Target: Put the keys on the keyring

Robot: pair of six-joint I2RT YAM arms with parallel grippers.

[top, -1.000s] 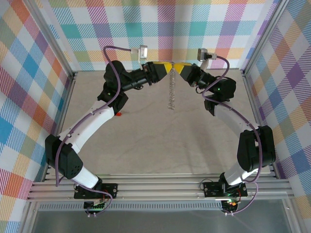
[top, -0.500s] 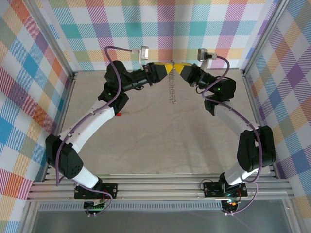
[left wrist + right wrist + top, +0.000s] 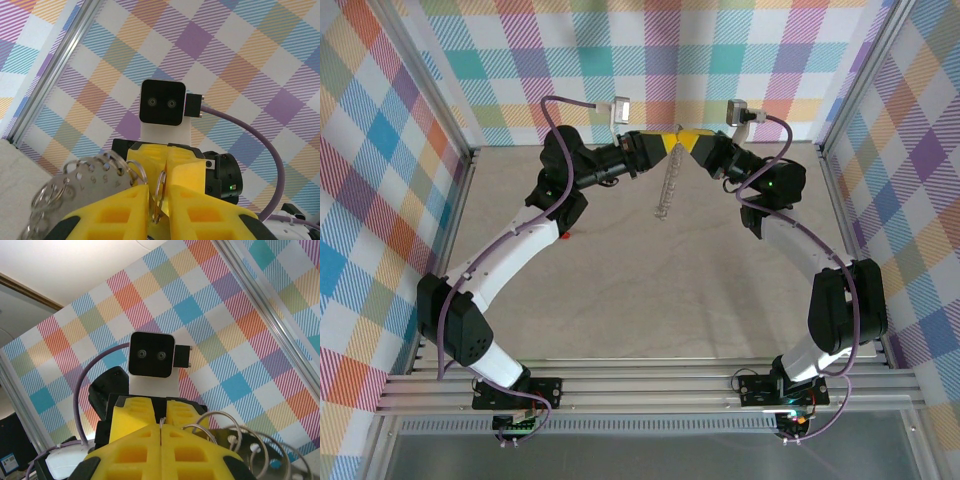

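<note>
While the key (image 3: 563,234) lies on the worktop (image 3: 650,300), I hold the keyring (image 3: 666,190) aloft, pinched in the right gripper, so it hangs free for threading.

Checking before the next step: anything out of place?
The keyring hangs slanted in the air between the left claw and right claw, while the red key lies on the table beside the left arm, apart from it.
</note>
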